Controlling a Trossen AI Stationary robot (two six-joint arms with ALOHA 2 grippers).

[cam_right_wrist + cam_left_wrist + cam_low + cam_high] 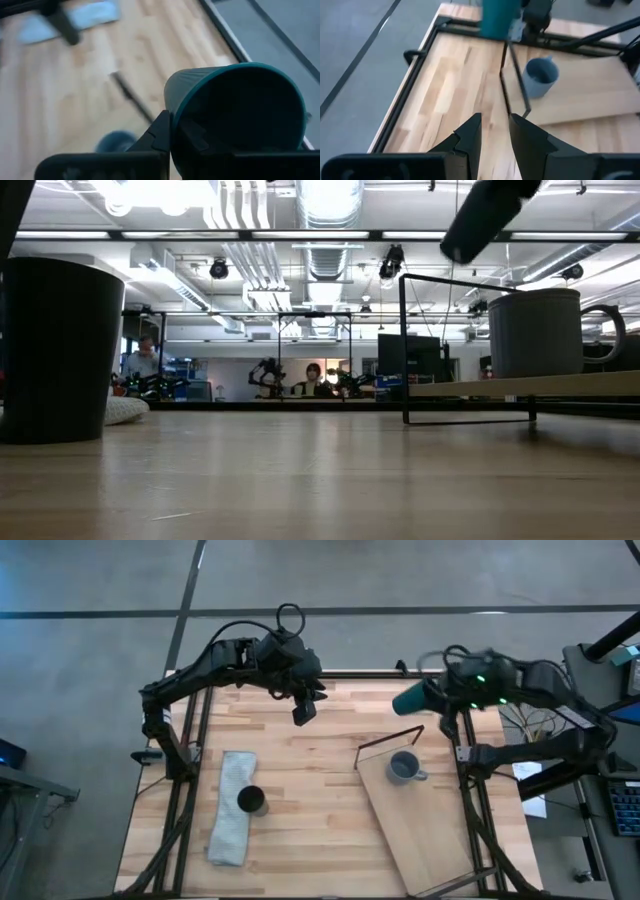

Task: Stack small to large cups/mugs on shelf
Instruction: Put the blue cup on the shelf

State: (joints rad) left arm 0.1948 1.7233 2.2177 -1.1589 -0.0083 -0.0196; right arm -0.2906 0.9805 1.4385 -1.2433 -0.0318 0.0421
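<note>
The dark teal-green cup (410, 698) is in the air over the table's far right part, held by my right gripper (175, 127), which is shut on it. The cup also shows in the left wrist view (500, 17) and at the top of the low view (485, 215). The blue-grey mug (403, 768) stands upright on the pale wooden shelf (430, 830), near its wire-frame end (390, 740). The black cup (251, 801) stands beside the grey cloth (230, 815). My left gripper (495, 131) hovers open above the table's far middle (305, 710), touching nothing. My right gripper holds the teal cup by its wall at the rim (172, 107), with one finger (161, 132) outside and the other (194, 134) inside the mouth. The cup is lifted clear and tilted on its side, its base pointing toward the table's left.
The shelf board lies slantwise on the table's right half, with bare board (440, 850) nearer than the mug. The butcher-block tabletop (310, 800) is bare between the black cup and the shelf. Dark frame rails (190, 760) run along the table's sides. People sit in the room behind (313, 375).
</note>
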